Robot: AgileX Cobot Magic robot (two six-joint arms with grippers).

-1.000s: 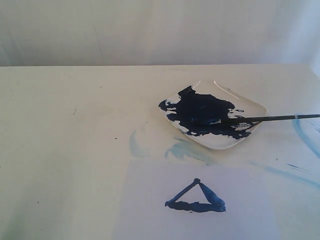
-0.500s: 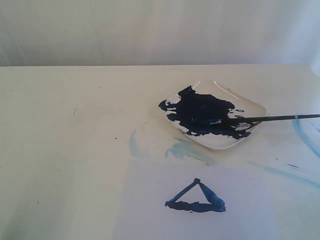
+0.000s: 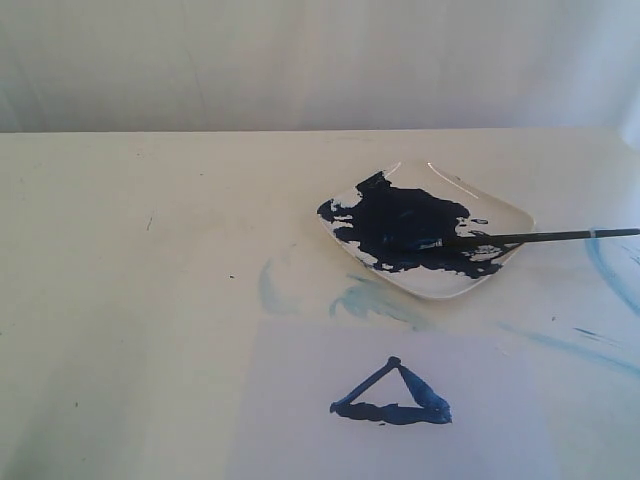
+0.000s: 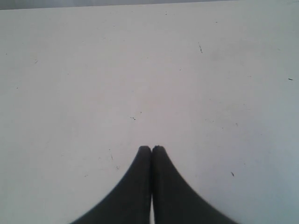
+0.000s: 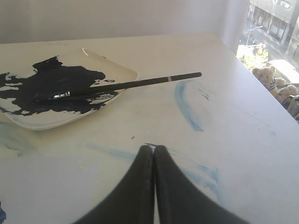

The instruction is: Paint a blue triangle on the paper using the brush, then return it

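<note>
A small dark-blue triangle (image 3: 392,396) is painted on the white paper (image 3: 300,420) at the table's front. The black-handled brush (image 3: 530,237) lies with its bristle tip in the dark paint on the white plate (image 3: 490,205) and its handle sticking out to the right. In the right wrist view the brush (image 5: 135,84) rests across the plate (image 5: 119,70), well ahead of my right gripper (image 5: 153,147), which is shut and holds nothing. My left gripper (image 4: 151,148) is shut and empty over bare table. Neither gripper shows in the exterior view.
Pale blue smears (image 3: 370,298) stain the table between plate and paper, and more streaks (image 3: 610,275) run along the right side. The table's right edge (image 5: 243,65) drops off toward a window.
</note>
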